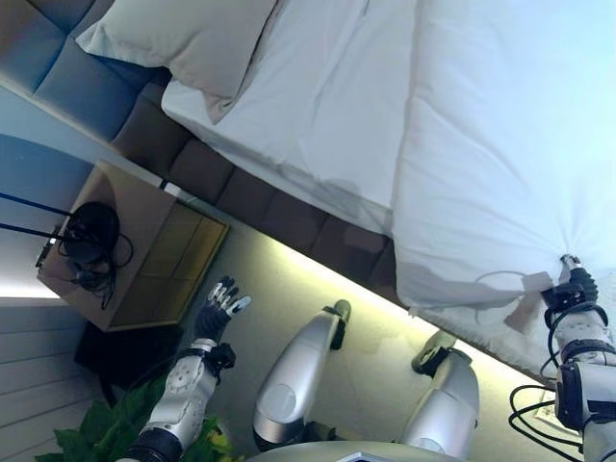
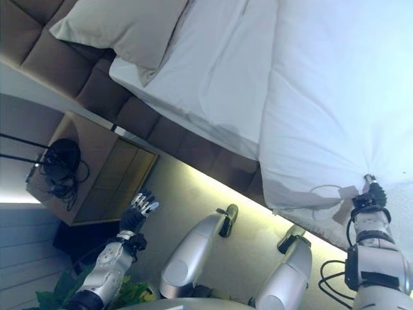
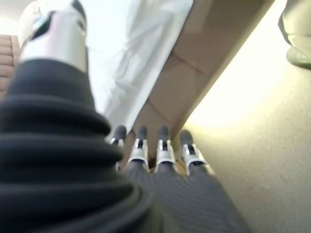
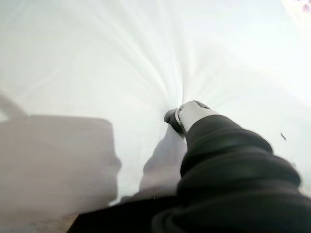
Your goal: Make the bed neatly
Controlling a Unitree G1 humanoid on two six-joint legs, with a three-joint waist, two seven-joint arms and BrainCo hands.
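A white duvet (image 1: 500,144) lies spread over the bed's white fitted sheet (image 1: 318,106), covering the part of the mattress away from the headboard, with its near edge hanging over the bed's side rail. The right hand (image 1: 575,286) sits at that overhanging edge and pinches the cloth: creases radiate from the pinch across the duvet, and the right wrist view shows a silver thumb (image 4: 192,114) pressed into the gathered fabric. A beige rectangular pillow (image 1: 192,38) rests at the head of the bed, partly leaning on the padded brown quilted headboard (image 1: 67,67), and the sheet between pillow and duvet is exposed and mildly wrinkled. The bed's dark brown padded side rail (image 1: 289,217) runs along below the sheet, with a lit strip of floor beneath it. The left hand (image 1: 221,306) hangs free in the air beside the bed, well apart from the bedding, with its fingers (image 3: 165,148) straight and side by side, holding nothing. Near it stands a light wooden bedside table (image 1: 144,250) carrying a black tangle of cables (image 1: 91,241) on its top.
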